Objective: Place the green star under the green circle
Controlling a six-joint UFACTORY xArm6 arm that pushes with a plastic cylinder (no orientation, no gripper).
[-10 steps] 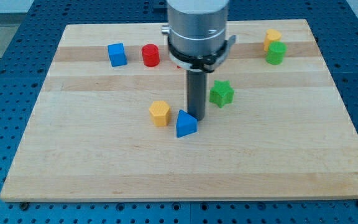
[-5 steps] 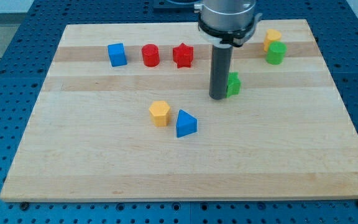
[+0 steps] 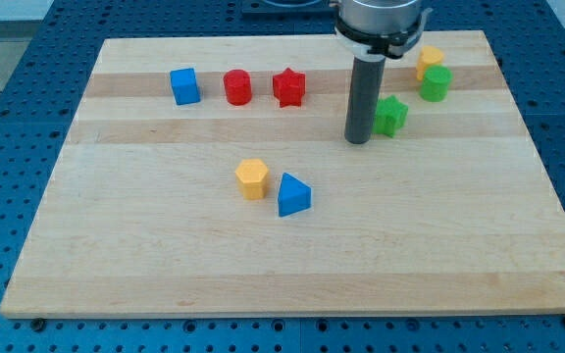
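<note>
Rod: the arm's straight dark rod is standing upright in the upper right of the frame, and its tip (image 3: 359, 141) is resting on the pale wooden board (image 3: 165, 255); there is no gripper here, so nothing is opening, closing or holding.
Green star: the small green star-shaped block (image 3: 391, 115) is sitting just to the right of the tip, touching the rod or very nearly so.
Green circle: the round green block (image 3: 436, 83) is waiting up and to the right of the star, near it, with the yellow block (image 3: 430, 60) directly above it.
Progress: I am judging this part not yet done; the star is lying lower than the circle but is sitting left of it, so a rightward nudge is looking necessary.
Others: the blue cube (image 3: 185, 85), red cylinder (image 3: 237, 87) and red star (image 3: 288, 86) are lining up along the top; the yellow hexagonal block (image 3: 252, 178) and blue triangular block (image 3: 293, 194) are sitting mid-board.
Writing: I am spotting no brands or labels anywhere.
</note>
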